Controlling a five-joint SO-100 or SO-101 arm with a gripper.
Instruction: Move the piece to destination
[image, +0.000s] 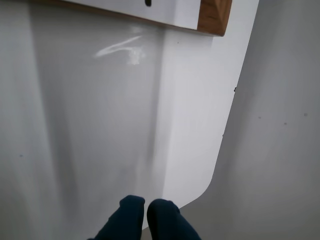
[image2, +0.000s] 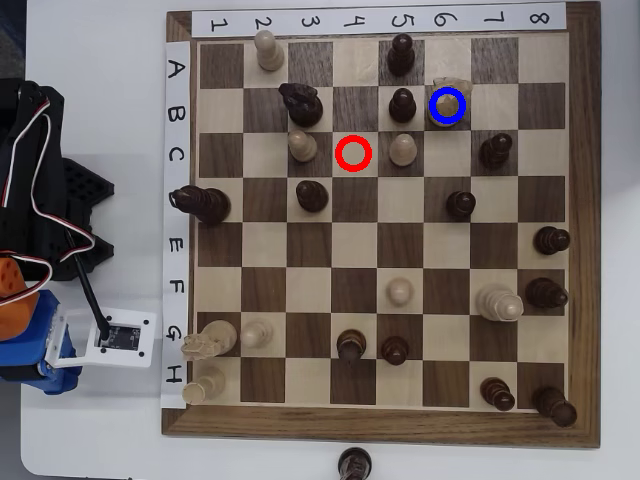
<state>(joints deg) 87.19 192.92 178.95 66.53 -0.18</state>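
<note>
In the overhead view the piece (image2: 450, 90), pale cream with a notched head, stands on the destination (image2: 432, 106), the square under the blue ring in row B, column 6. A red ring (image2: 353, 152) marks an empty square in row C. The arm (image2: 40, 200) is folded back on the white table left of the board, far from the piece. In the wrist view my gripper (image: 146, 209) shows two dark blue fingertips (image: 131, 212) pressed together, shut with nothing between them, over bare white table. The piece is out of the wrist view.
The chessboard (image2: 180, 420) holds several dark and cream pieces; another cream knight-like piece (image2: 200, 345) stands in row G, column 1. One dark piece (image2: 354, 464) sits off the board's near edge. The board's wooden corner (image: 215, 17) shows at the wrist view's top.
</note>
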